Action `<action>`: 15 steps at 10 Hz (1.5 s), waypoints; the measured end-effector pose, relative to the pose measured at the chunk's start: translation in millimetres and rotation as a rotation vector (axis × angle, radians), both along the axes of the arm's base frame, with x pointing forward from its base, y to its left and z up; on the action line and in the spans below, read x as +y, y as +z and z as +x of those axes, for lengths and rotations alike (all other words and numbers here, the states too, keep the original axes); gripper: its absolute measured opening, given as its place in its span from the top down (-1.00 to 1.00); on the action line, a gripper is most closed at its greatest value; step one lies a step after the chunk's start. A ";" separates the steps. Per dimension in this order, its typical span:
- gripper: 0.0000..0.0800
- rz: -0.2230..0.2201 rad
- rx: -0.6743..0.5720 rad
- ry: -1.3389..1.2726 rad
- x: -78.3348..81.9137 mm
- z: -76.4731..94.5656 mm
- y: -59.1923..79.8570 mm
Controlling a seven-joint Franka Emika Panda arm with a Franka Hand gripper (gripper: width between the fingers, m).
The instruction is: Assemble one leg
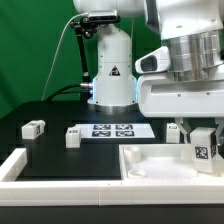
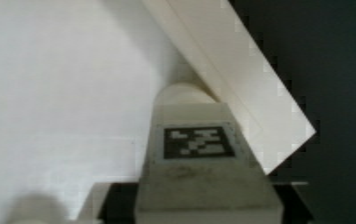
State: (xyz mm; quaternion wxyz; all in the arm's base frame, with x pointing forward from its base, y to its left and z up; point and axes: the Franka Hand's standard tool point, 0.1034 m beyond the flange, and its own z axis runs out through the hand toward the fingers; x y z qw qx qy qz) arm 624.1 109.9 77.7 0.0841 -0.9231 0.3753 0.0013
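Green cloth hangs behind a black desk (image 1: pixel 55 150) in the exterior view, with the arm's white base (image 1: pixel 112 72) standing at the upper middle of the frame. The hand (image 1: pixel 198 133) fills the exterior view's right, close to the camera, and its fingers are clamped on the leg (image 1: pixel 203 152). That leg hangs upright below the fingers with its tag facing the camera. It is low on the exterior view's right, over the right part of the white panel (image 1: pixel 150 162); whether it touches the panel cannot be told. The marker board (image 1: pixel 113 129) lies flat in the middle of the frame, in front of the base. A loose leg (image 1: pixel 73 136) stands just beside it on the exterior view's left, and a second loose leg (image 1: pixel 33 127) lies further left. A white raised rail (image 1: pixel 14 166) runs along the lower left corner.

Seen from the wrist, the leg (image 2: pixel 196 140) sits in the centre, its tag turned to the camera, pinched between the fingers of the hand (image 2: pixel 196 196). Beyond it lie the flat face of the white panel (image 2: pixel 59 95) and the panel's raised rim (image 2: pixel 228 70), which runs diagonally. The leg's far end is close to that rim, but contact cannot be judged. Dark desk (image 2: pixel 326 50) shows past the rim.
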 end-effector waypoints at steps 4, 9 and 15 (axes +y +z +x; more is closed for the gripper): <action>0.27 0.059 0.070 -0.403 0.2 -1.2 -0.1; -0.28 0.075 0.085 -0.474 1.3 -1.5 -1.0; -0.62 0.002 0.014 0.099 7.8 1.2 2.3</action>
